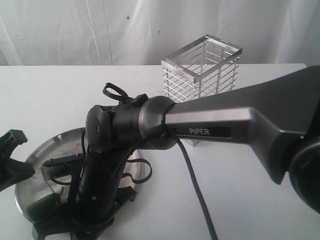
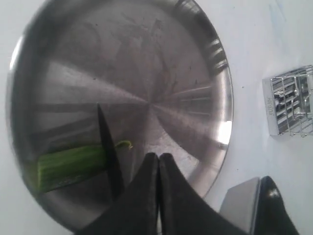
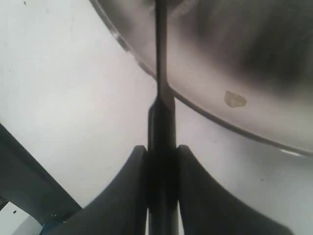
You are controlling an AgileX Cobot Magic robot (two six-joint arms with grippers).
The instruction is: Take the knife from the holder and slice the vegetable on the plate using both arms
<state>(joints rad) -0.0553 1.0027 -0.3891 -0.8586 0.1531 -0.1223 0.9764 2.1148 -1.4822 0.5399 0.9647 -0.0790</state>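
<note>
Left wrist view: knife (image 2: 108, 152) blade crosses the vegetable (image 2: 68, 165) at its stem end, near the plate (image 2: 161, 63) rim. L gripper (image 2: 158, 159) jaws are pressed together. R gripper (image 3: 161, 151) pinches the knife handle. Holder (image 1: 202, 70) stands well apart.

Black knife (image 2: 109, 156) crosses the green vegetable (image 2: 68, 164) near its stem on the shiny plate (image 2: 146, 58); wire holder (image 1: 202, 70) stands upright, apart
</note>
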